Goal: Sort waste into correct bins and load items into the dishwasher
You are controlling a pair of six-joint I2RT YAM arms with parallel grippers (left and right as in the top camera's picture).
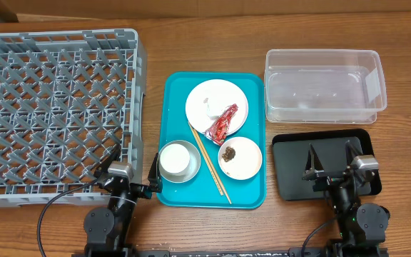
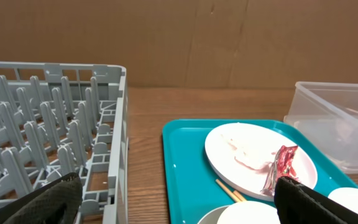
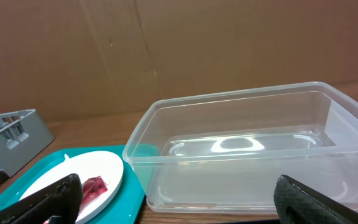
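Note:
The large white plate (image 1: 216, 105) on the teal tray holds a crumpled white tissue (image 1: 210, 104) and the red-and-white wrapper (image 1: 222, 123). The small plate (image 1: 240, 157) carries a brown lump (image 1: 227, 153). A white cup sits in the bowl (image 1: 179, 160). Two chopsticks (image 1: 210, 163) lie between them. The grey dish rack (image 1: 56, 107) is at left, the clear tub (image 1: 325, 84) at back right, the black tray (image 1: 327, 164) at front right. My left gripper (image 1: 133, 170) is open by the rack's front corner. My right gripper (image 1: 332, 160) is open over the black tray.
The teal tray (image 1: 214, 193) lies between rack and bins. In the left wrist view the plate (image 2: 260, 158) and wrapper (image 2: 281, 165) lie ahead. In the right wrist view the tub (image 3: 247, 149) fills the front. A cardboard wall stands behind the table.

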